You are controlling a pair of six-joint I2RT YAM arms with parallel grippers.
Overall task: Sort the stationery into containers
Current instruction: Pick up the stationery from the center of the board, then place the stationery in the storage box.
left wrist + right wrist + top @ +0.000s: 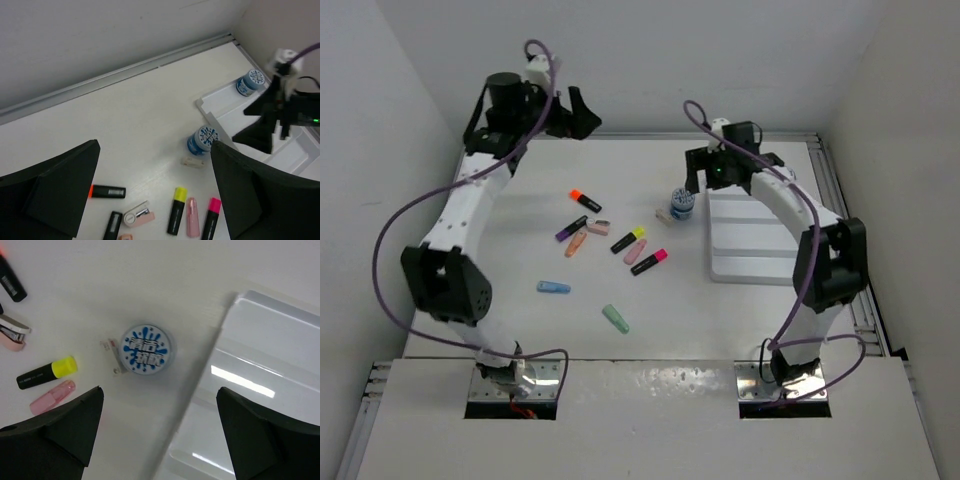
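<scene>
One blue-white pot (682, 203) stands on the table just left of the white tray (760, 250). My right gripper (730, 172) hovers open over it, the pot (146, 348) a little ahead of its empty jaws (160, 390). A second pot (250, 82) sits in the tray's far section. My left gripper (575, 115) is raised at the back left, open and empty (155, 145). Black markers with orange (585, 199), purple (571, 229), yellow (628, 239) and pink (649, 261) ends lie mid-table among pastel stubs (635, 252). A beige block (194, 162) lies beside the pot.
A small pink stapler-like piece (138, 215) lies among the markers. Blue (553, 288) and green (615, 318) stubs lie apart, nearer the arm bases. Grey walls close the table at the back and both sides. A metal rail (840, 200) runs along the tray's right.
</scene>
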